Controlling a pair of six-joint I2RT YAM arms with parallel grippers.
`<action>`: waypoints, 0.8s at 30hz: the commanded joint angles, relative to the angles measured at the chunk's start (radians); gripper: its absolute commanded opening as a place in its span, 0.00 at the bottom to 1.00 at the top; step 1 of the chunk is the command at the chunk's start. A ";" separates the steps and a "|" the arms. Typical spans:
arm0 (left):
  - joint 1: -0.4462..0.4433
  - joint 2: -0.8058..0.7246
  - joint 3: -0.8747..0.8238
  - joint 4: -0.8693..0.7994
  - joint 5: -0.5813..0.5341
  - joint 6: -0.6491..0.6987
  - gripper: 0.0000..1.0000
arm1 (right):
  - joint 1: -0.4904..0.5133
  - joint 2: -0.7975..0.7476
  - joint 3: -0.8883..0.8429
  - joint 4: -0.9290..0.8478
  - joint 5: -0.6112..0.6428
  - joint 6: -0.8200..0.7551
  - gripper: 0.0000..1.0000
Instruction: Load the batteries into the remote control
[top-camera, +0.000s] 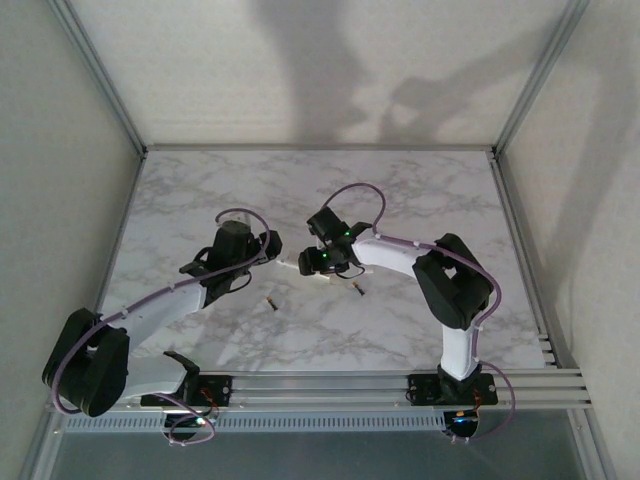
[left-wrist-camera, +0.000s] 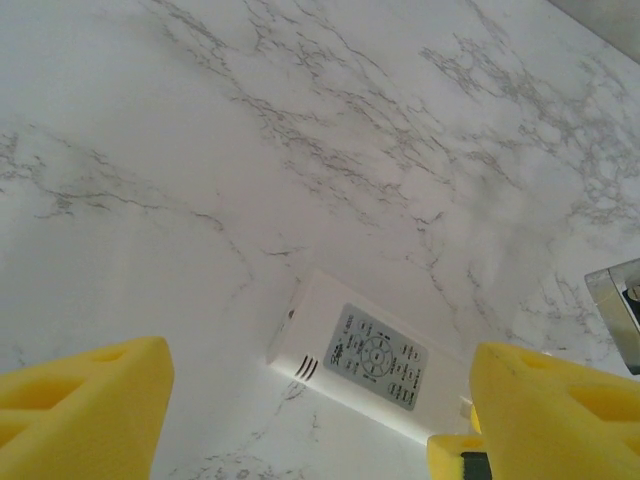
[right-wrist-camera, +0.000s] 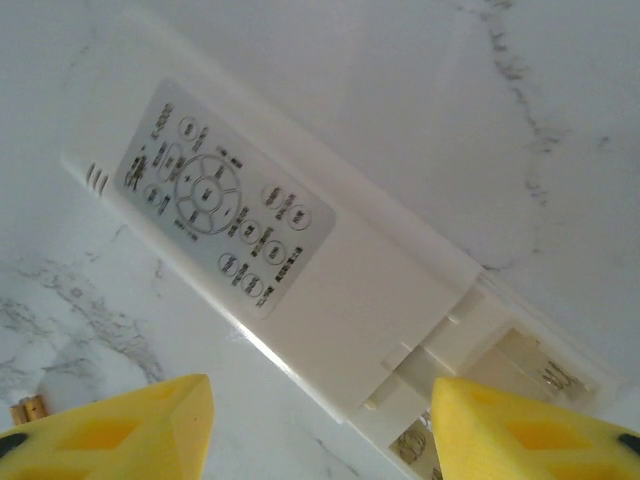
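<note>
The white remote control (right-wrist-camera: 300, 260) lies face up on the marble, its grey button patch toward one end. At the other end its battery compartment (right-wrist-camera: 520, 365) is open, showing metal contacts. My right gripper (right-wrist-camera: 320, 383) is open, straddling that end; one yellow pad (right-wrist-camera: 530, 430) overlaps the compartment, the other stands clear. My left gripper (left-wrist-camera: 320, 348) is open just short of the remote control (left-wrist-camera: 365, 355), touching nothing. From above, both grippers (top-camera: 268, 243) (top-camera: 312, 262) flank the remote (top-camera: 292, 267). Two batteries (top-camera: 270, 303) (top-camera: 358, 290) lie loose on the table nearer the bases.
The marble tabletop (top-camera: 400, 200) is walled by pale panels at the back and sides, with a rail (top-camera: 330, 385) along the near edge. A grey part of the right gripper (left-wrist-camera: 615, 300) juts into the left wrist view's right edge.
</note>
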 joint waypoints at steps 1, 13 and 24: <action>0.010 -0.027 -0.018 -0.027 -0.012 -0.027 0.79 | -0.004 -0.005 0.020 -0.002 -0.002 0.014 0.61; 0.005 -0.121 -0.076 -0.125 -0.047 -0.152 1.00 | -0.038 -0.250 -0.160 0.071 0.107 -0.069 0.70; -0.117 -0.170 -0.103 -0.278 -0.145 -0.366 0.78 | -0.121 -0.475 -0.438 0.349 0.083 -0.067 0.99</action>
